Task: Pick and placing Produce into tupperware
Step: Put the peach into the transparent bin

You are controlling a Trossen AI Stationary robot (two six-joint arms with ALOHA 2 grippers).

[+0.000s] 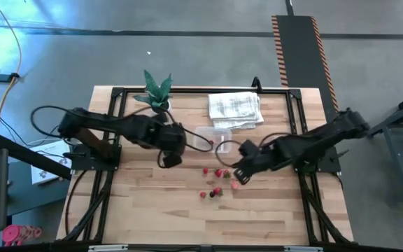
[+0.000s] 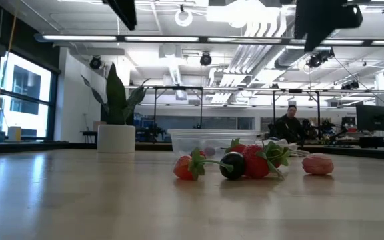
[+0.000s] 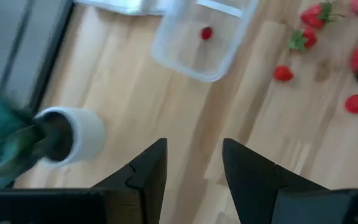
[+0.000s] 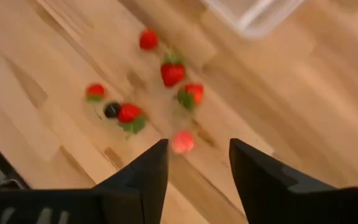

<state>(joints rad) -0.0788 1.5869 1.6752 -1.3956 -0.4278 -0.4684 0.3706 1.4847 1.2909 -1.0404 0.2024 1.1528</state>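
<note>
The clear tupperware (image 1: 212, 134) stands on the wooden table near the far edge, and the left wrist view shows one red berry (image 3: 207, 33) inside it (image 3: 197, 40). Several small red, dark and pink produce pieces (image 1: 219, 182) lie scattered on the table on the tupperware's near side. My right gripper (image 1: 242, 171) hovers open over the right end of the scatter, above a pink piece (image 4: 181, 142) just ahead of its fingertips (image 4: 197, 149). My left gripper (image 1: 170, 150) is open (image 3: 194, 149) to the left of the tupperware, above bare wood.
A white folded towel (image 1: 234, 110) lies just beyond the tupperware at the far edge. A green plant in a white pot (image 1: 156, 91) stands at the far left, close to my left gripper (image 3: 73, 134). The near third of the table (image 1: 208, 220) is bare wood.
</note>
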